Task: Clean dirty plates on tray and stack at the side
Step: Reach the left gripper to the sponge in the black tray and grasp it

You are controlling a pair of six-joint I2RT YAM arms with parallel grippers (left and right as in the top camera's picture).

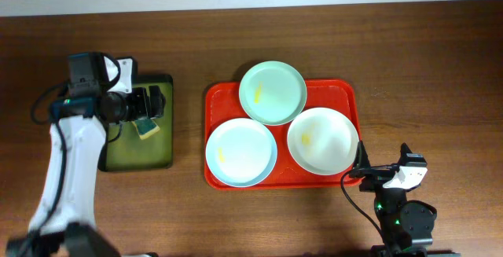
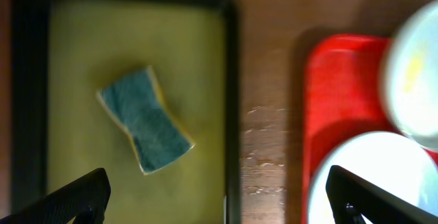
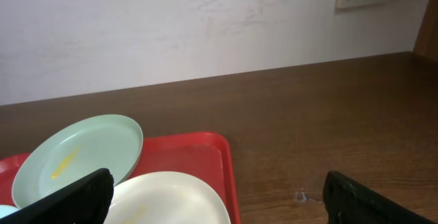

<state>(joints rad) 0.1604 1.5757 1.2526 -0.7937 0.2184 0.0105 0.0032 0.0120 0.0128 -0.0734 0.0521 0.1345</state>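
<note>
Three plates lie on the red tray [image 1: 338,92]. The pale green plate [image 1: 273,92] is at the back, the pale blue plate [image 1: 240,152] at the front left, the white plate [image 1: 322,140] at the front right. Each has a small yellow smear. My left gripper [image 1: 149,104] is open and empty above the olive tray, over the sponge [image 2: 145,119]. My right gripper [image 1: 361,167] is open and empty at the red tray's front right corner, with the white plate [image 3: 164,200] and the green plate [image 3: 75,157] ahead of it.
A dark olive-green tray [image 1: 141,153] with a green and yellow sponge [image 1: 146,128] stands left of the red tray [image 2: 335,87]. Bare wooden table lies to the right of the red tray [image 3: 205,152] and along the back. A white wall rises behind.
</note>
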